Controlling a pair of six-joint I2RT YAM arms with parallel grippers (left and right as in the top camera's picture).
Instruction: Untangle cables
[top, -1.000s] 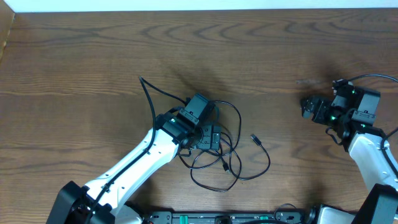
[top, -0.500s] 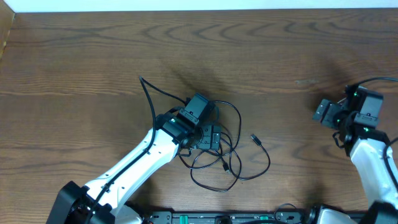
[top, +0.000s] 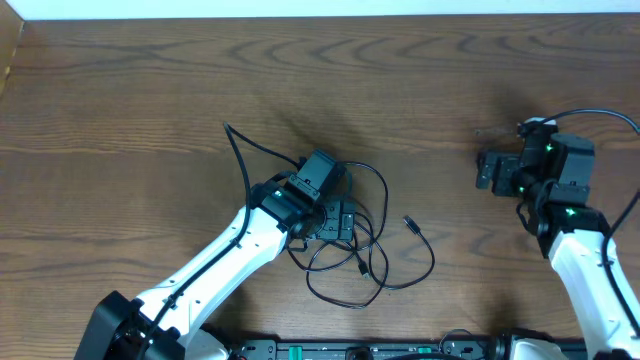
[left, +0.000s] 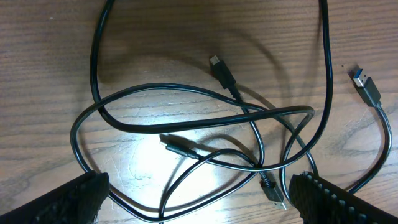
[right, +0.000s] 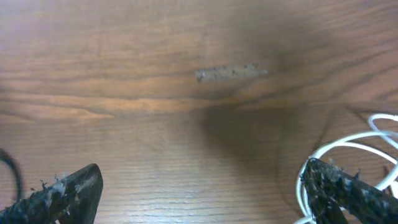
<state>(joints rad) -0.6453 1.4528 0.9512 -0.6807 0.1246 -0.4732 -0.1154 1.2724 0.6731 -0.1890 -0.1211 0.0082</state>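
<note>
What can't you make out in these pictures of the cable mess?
Overhead: the left hand covers part of the black cables, hiding the crossings beneath it.
Left wrist: the black cables run off the top and bottom edges, so their number is unclear.
Right wrist: the white cable is blurred and cut off by the right edge.

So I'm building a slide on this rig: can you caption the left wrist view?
Open left gripper above loosely tangled black cables on a wooden table, plug ends exposed.
</note>
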